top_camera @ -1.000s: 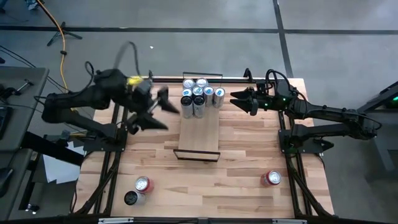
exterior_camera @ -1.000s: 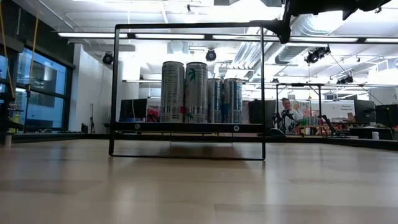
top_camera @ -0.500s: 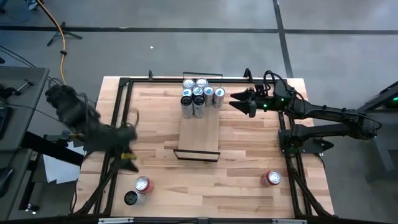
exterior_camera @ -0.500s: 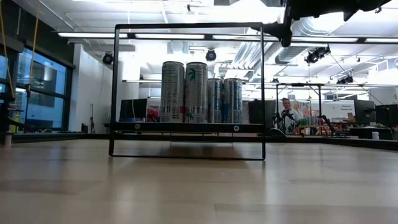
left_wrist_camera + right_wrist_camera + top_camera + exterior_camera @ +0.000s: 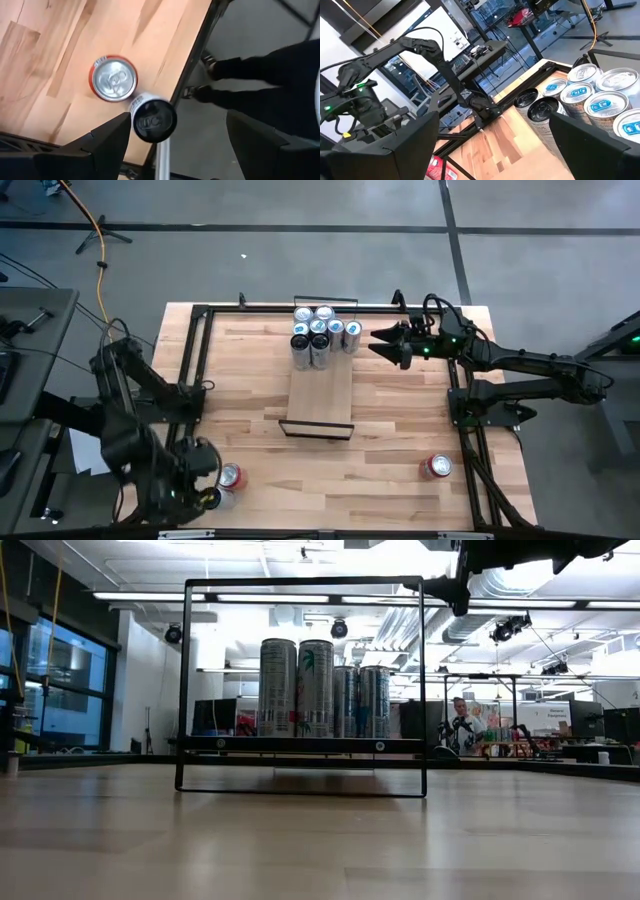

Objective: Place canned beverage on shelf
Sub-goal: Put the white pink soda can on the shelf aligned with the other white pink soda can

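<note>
The shelf [image 5: 320, 392], a narrow wood plank with a black frame [image 5: 300, 688] at its near end, lies mid-table. Several tall cans [image 5: 322, 330] stand on its far end, also seen as tall cans [image 5: 322, 687] in the low view. At the near left corner a red can [image 5: 113, 79] and a black can [image 5: 154, 120] stand upright on the table, side by side. My left gripper [image 5: 179, 119] hangs open above them, pointing down, the black can just inside its left finger. My right gripper [image 5: 376, 340] waits open and level, right of the shelf's cans.
Another red can [image 5: 436, 467] stands near the table's right front. Black frame rails [image 5: 190, 370] run along the table's sides. The table edge [image 5: 192, 60] passes right beside the black can. A person [image 5: 460, 725] stands far off in the room behind.
My left arm has swung from the shelf's left side toward the table's near left corner, sinking and tipping from about level until its gripper points down over the red and black cans. My right arm has kept still. No can has moved.
</note>
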